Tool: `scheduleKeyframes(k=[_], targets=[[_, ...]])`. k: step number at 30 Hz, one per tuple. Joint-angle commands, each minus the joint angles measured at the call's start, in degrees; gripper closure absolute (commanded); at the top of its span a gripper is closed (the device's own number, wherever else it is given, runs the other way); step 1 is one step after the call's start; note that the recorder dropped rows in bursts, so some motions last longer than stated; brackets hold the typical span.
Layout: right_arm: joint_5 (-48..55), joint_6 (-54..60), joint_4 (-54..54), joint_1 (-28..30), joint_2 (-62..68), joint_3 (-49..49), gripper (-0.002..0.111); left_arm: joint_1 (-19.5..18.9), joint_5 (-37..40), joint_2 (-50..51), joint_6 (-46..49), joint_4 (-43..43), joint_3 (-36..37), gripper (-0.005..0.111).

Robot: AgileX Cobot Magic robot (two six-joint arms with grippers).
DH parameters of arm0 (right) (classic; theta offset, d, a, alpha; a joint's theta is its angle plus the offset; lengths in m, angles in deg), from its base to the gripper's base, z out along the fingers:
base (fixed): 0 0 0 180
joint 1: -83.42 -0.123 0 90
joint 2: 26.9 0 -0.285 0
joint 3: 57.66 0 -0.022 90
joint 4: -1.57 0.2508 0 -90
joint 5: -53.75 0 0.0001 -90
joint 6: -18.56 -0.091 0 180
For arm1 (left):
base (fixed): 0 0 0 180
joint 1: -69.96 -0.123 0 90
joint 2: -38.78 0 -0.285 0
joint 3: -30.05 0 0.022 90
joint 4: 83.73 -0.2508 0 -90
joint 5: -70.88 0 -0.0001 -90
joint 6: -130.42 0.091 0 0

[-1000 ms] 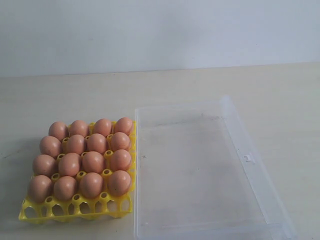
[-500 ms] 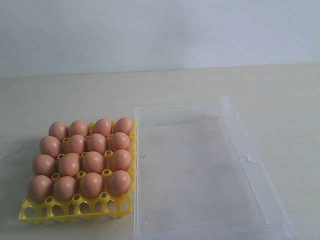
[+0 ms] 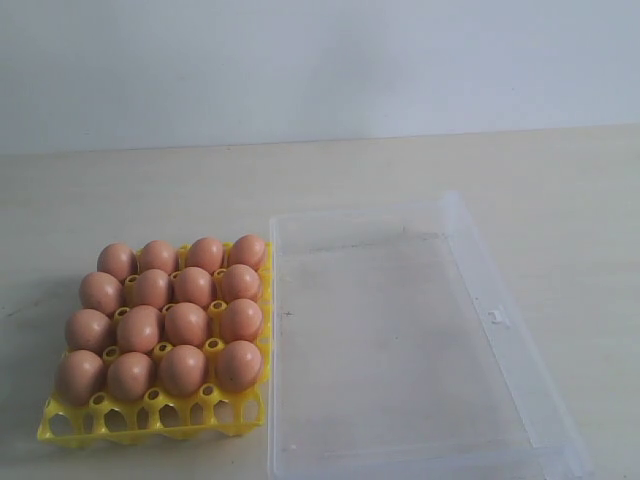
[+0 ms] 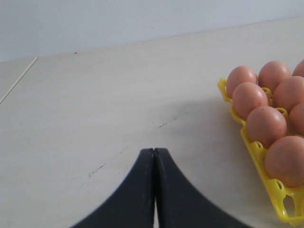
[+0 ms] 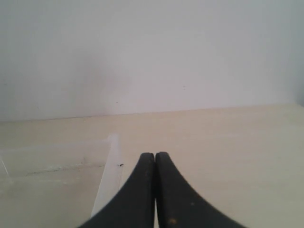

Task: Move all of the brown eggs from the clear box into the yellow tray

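Several brown eggs [image 3: 186, 324] fill the cups of the yellow tray [image 3: 150, 415] on the left of the table in the exterior view. The clear box [image 3: 495, 318] lies right of the tray with no egg in it. No arm shows in the exterior view. In the left wrist view my left gripper [image 4: 154, 151] is shut with nothing between its black fingers, apart from the yellow tray [image 4: 256, 152] and its brown eggs [image 4: 265, 125]. In the right wrist view my right gripper [image 5: 155, 155] is shut and holds nothing, beside a wall of the clear box [image 5: 107, 183].
The pale wooden table [image 3: 560, 190] runs back to a plain white wall [image 3: 320, 60]. The front row of tray cups nearest the camera holds no eggs. A table edge seam [image 4: 18, 80] shows in the left wrist view.
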Motion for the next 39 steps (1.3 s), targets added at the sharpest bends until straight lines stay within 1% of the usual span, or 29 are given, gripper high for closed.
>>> scheduleKeyframes(k=[1,26,31,39], targets=[[1.24,-0.22,-0.03,0.38,-0.36,0.27,0.108,0.43,-0.52,-0.32,-0.36,0.14,-0.23,0.107],[1.24,-0.17,-0.02,0.38,-0.36,0.27,0.108,0.43,-0.52,-0.32,-0.36,0.14,-0.23,0.107],[1.24,-0.17,-0.02,1.41,-0.36,0.27,0.108,0.43,-0.52,-0.32,-0.36,0.14,-0.23,0.107],[1.24,-0.17,-0.14,1.4,-0.36,0.27,0.108,0.43,-0.52,-0.32,-0.36,0.14,-0.23,0.107]])
